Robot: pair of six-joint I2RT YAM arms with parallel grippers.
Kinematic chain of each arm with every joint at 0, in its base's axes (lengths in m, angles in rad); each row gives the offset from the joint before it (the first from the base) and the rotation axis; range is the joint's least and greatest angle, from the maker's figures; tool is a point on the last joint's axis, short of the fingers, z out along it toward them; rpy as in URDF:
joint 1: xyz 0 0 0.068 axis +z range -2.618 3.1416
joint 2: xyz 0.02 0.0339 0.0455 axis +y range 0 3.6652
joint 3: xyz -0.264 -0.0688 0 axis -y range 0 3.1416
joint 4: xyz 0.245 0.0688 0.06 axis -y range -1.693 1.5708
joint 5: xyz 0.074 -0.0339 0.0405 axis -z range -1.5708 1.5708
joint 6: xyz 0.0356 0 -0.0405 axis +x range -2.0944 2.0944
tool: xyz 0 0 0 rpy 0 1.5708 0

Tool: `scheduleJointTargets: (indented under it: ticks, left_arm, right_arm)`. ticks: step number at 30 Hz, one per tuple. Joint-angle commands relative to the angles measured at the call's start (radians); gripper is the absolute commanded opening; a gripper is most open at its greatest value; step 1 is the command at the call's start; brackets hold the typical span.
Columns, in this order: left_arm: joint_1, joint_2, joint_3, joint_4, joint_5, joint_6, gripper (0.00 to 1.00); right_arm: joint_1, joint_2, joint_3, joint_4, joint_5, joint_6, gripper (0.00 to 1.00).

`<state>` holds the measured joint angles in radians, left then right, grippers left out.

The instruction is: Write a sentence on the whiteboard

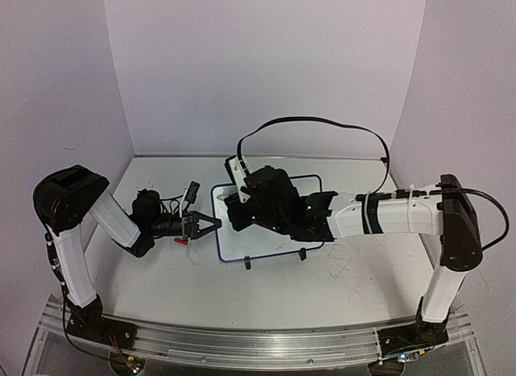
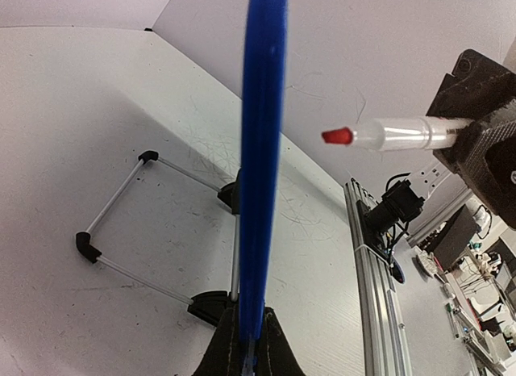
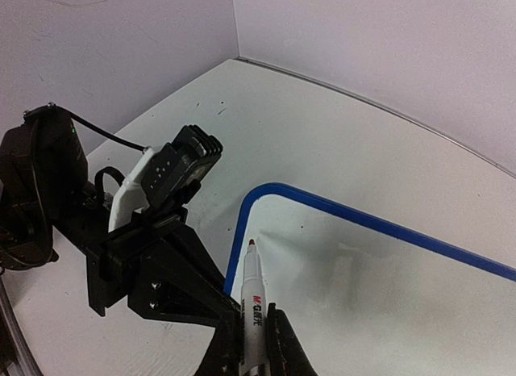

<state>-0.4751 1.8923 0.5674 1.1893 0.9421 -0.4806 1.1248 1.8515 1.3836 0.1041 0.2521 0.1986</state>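
The whiteboard (image 1: 235, 245) stands on its two black feet at mid-table, largely covered by my right arm. Its blue rim runs edge-on up the left wrist view (image 2: 262, 150). My left gripper (image 1: 214, 223) is shut on the board's left rim (image 2: 248, 353). My right gripper (image 1: 232, 205) is shut on a white marker (image 3: 253, 299). The marker's red tip (image 3: 252, 244) is at the board's far-left corner (image 3: 266, 190), with a small gap to the surface in the left wrist view (image 2: 337, 135). The board face (image 3: 371, 295) is blank; no sentence shows.
A small red thing (image 1: 182, 240) lies on the tabletop below my left gripper. The board's wire stand with black corner pieces (image 2: 121, 231) rests on the table behind it. Grey walls close in the back and sides. An aluminium rail (image 1: 258, 344) runs along the near edge.
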Motion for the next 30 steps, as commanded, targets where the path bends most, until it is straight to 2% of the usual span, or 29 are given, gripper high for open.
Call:
scheduleJointTargets:
  ticks: [1, 30]
  left_arm:
    - [0.003, 0.007, -0.012, 0.015, 0.022, -0.004, 0.0]
    - [0.004, -0.006, -0.019, 0.015, 0.02, -0.004, 0.0]
  right_arm:
    - [0.006, 0.014, 0.051, 0.025, 0.04, -0.001, 0.0]
    - [0.006, 0.054, 0.074, 0.023, 0.061, 0.013, 0.0]
